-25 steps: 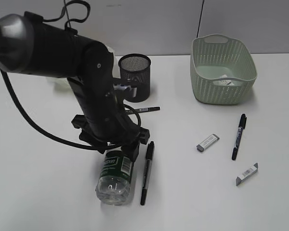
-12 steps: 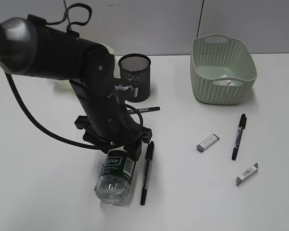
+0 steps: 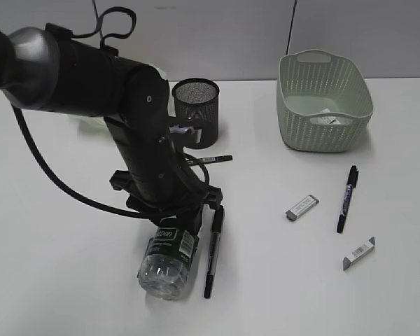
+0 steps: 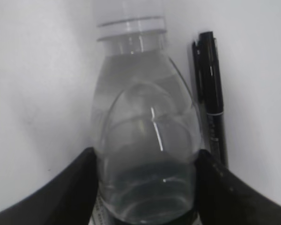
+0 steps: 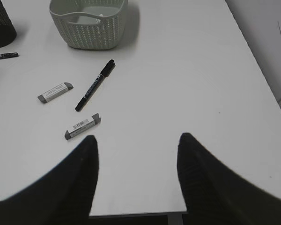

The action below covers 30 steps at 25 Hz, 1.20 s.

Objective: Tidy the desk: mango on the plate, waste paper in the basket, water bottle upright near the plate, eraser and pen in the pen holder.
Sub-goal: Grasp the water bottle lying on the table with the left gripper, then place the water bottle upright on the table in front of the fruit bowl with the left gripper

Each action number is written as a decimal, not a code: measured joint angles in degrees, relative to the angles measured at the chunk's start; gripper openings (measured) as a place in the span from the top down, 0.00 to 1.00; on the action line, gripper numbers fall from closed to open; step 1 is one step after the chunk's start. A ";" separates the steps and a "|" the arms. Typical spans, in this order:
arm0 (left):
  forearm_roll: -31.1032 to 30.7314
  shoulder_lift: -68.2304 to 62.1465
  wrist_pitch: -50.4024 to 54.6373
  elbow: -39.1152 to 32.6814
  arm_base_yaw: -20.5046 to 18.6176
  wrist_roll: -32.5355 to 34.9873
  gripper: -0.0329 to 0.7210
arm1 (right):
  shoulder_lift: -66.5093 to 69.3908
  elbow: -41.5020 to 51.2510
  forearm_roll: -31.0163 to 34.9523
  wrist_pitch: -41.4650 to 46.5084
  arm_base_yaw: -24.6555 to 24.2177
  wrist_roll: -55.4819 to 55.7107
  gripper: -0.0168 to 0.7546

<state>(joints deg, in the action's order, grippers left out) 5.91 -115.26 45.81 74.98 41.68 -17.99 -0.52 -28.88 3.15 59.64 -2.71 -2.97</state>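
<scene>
Left hand (image 4: 145, 187) (low, wrist steep) astride lying water bottle (image 4: 145, 140).

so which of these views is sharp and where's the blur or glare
Exterior view: sharp, even light, soft shadows beside the basket and pen holder. Left wrist view: bottle so close it is soft, with bright glints, left end effector fingers blurred. Right wrist view: desk sharp, right end effector fingers blurred.

A white worktop (image 3: 70, 280) spreads out bare in places, and behind it stands a pale grey wall (image 3: 217, 35) crossed by two dark vertical lines (image 3: 293, 21).
</scene>
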 joint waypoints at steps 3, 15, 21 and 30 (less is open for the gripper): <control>-0.05 0.22 0.00 0.00 0.00 -0.02 0.34 | 0.00 0.00 0.00 0.00 0.00 0.00 0.42; -2.16 8.22 0.80 -0.05 -0.43 -0.02 0.35 | 0.00 0.00 0.00 0.00 0.00 0.00 0.42; -5.91 16.24 0.26 -0.10 -4.05 -0.02 0.35 | 0.00 0.00 0.00 0.00 0.00 0.00 0.42; -14.31 32.69 -6.48 -3.87 -16.46 -0.02 0.36 | 0.00 0.00 0.00 0.00 0.00 0.00 0.42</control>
<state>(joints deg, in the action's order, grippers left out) -8.40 -82.57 39.33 71.11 25.23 -18.01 -0.52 -28.88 3.15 59.64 -2.71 -2.97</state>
